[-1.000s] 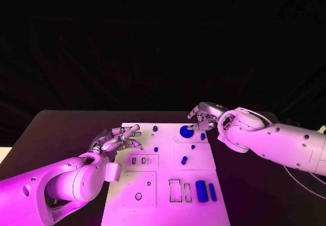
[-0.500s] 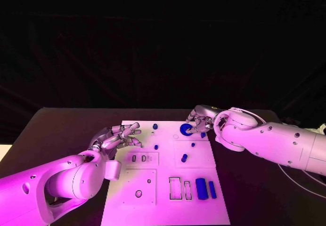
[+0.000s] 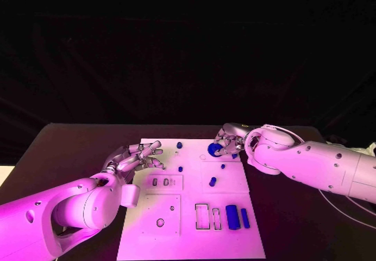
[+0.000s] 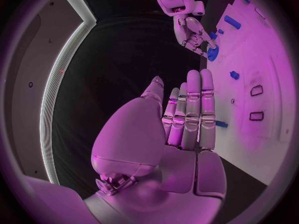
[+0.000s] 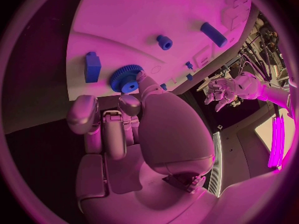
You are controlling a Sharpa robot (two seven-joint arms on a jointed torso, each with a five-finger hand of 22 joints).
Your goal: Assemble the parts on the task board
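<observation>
Presently the blue gear [image 3: 214,149] sits at the far right part of the task board [image 3: 188,239], with the right hand [image 3: 228,139] over it; its fingertips [image 5: 142,77] touch the gear's rim, though whether they actually grip it cannot be told. A small blue block [image 5: 92,66] stands just beside the gear. The left hand [image 3: 135,160] hovers at the board's left edge, fingers spread, holding nothing. Two blue bars [image 3: 237,219] lie near the board's front right. The board rests on the black bench [image 3: 70,147].
</observation>
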